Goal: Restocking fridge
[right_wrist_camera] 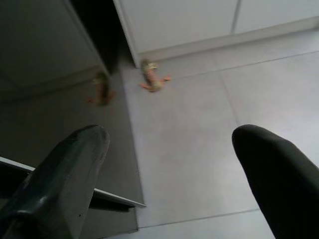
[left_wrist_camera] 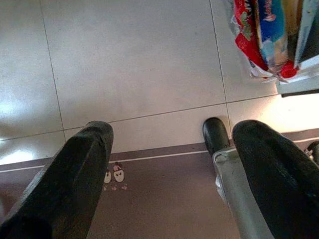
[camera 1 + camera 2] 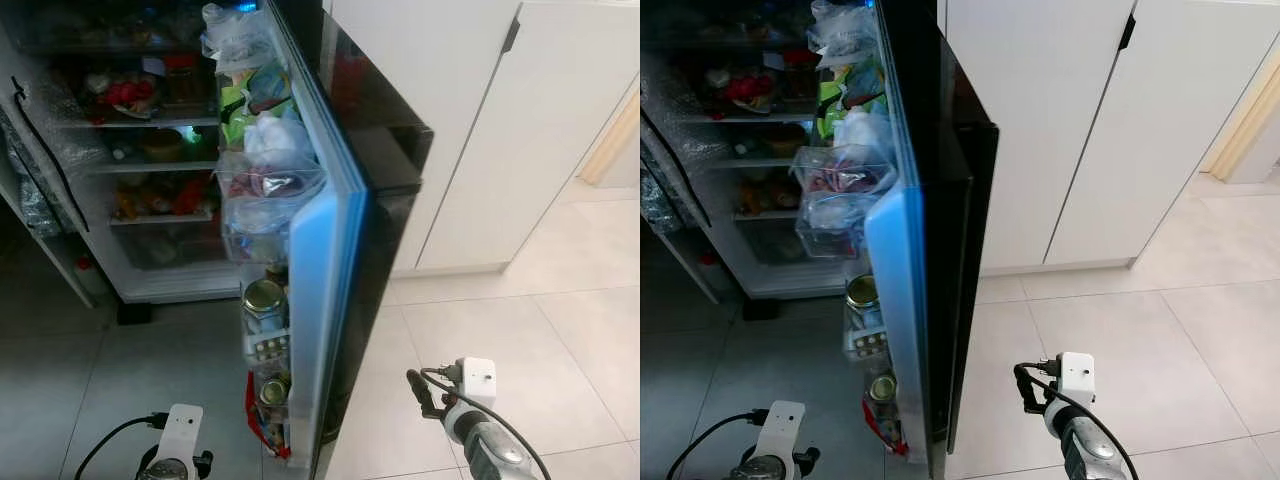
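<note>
Fridge stands open ahead of me on my left side, its shelves crowded with food. Its black door is swung out toward me, edge-on between my 2 arms. The door racks are already full: bags in the upper ones, a jar with a gold lid lower down, and a red packet at the bottom edge.

My left gripper hangs low over the tiled floor with its fingers spread and nothing between them. My right gripper sits on the outer side of the door, also spread and empty.

I judge the job now is shutting the fridge door, since I carry nothing. To do it well I should push the door's outer side with my right gripper to swing it shut.
</note>
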{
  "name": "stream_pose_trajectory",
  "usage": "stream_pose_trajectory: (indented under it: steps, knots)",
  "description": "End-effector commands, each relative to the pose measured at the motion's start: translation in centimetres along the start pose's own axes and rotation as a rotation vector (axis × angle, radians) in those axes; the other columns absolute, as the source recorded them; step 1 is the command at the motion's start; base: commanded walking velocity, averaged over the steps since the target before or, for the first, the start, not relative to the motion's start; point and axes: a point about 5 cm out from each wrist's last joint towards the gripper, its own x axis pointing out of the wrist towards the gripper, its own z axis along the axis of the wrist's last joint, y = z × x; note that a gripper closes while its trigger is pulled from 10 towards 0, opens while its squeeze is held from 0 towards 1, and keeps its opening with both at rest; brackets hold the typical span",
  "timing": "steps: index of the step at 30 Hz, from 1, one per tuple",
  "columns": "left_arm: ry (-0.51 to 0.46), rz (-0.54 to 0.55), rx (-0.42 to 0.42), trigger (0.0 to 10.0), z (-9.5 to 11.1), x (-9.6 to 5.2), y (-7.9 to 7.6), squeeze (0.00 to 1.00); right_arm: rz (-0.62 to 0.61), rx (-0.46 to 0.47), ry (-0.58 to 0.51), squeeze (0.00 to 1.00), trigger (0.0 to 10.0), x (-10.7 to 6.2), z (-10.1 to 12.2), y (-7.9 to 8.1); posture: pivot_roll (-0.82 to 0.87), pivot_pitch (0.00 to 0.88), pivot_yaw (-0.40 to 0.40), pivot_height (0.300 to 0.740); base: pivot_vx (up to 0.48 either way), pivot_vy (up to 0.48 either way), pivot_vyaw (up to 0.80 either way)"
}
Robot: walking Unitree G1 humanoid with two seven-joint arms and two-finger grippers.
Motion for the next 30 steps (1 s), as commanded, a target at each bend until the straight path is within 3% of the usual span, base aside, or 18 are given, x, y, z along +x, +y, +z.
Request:
stream_pose_trajectory:
  steps: [1, 3, 6, 18, 30]
  knots:
    - [0.011, -0.011, 0.027, 10.0, -0.2, 0.0, -0.1, 0.0, 0.055, -0.001, -0.03, 0.0, 10.0, 0.3, 0.9, 0.5, -0.13, 0.0, -0.043, 0.74, 0.0, 0.0, 0.0]
    - [0.008, -0.014, 0.032, 10.0, -0.1, 0.0, -0.1, 0.0, 0.192, 0.0, -0.056, 0.0, 10.0, 0.6, 1.4, 1.9, -0.13, 0.0, -0.043, 0.74, 0.0, 0.0, 0.0]
    - [0.007, -0.016, 0.033, 10.0, -0.1, 0.0, -0.1, 0.0, 0.247, -0.014, -0.073, 0.0, 10.0, 0.8, 1.9, 2.5, -0.14, 0.0, -0.042, 0.74, 0.0, 0.0, 0.0]
    - [0.006, -0.019, 0.04, 10.0, 0.0, 0.0, -0.1, 0.0, 0.401, -0.05, -0.162, 0.0, 10.0, 1.3, 4.5, 4.2, -0.14, 0.0, -0.042, 0.74, 0.0, 0.0, 0.0]
    - [0.032, -0.018, 0.072, 10.0, 0.0, 0.0, -0.1, 0.0, 0.507, -0.084, -0.166, 0.0, 10.0, 1.2, 5.5, 4.8, -0.15, 0.0, -0.043, 0.74, 0.0, 0.0, 0.0]
